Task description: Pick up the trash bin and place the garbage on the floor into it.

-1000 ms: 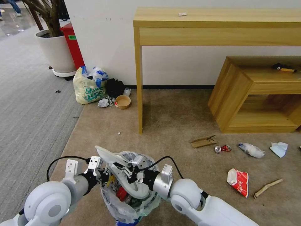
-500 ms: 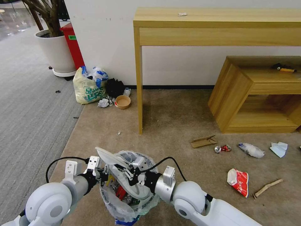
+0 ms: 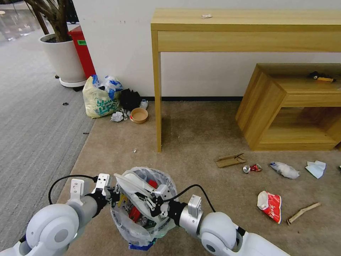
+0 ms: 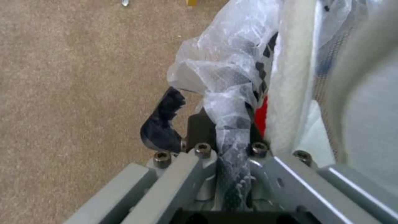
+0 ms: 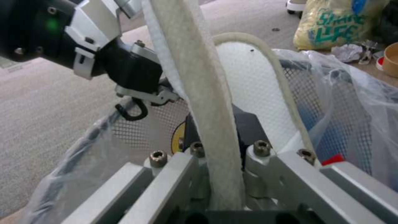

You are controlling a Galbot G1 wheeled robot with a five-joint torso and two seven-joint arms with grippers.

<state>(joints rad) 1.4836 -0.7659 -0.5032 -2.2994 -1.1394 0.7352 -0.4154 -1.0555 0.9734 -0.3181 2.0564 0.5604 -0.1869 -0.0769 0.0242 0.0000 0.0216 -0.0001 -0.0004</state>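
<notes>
The trash bin [image 3: 144,208] hangs above the carpet [image 3: 199,135], its bag-lined rim pinched in the left gripper [image 3: 114,195]. Over its mouth, the right gripper [image 3: 151,202] is clamped on a white slipper [image 3: 133,185]. More garbage, including a red wrapper [image 3: 270,205], lies well apart near the low shelf [image 3: 284,106].

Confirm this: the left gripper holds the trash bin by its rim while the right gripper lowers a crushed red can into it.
Not the can. The right gripper holds a white slipper over the trash bin, as the right wrist view shows. The left gripper does hold the rim.
</notes>
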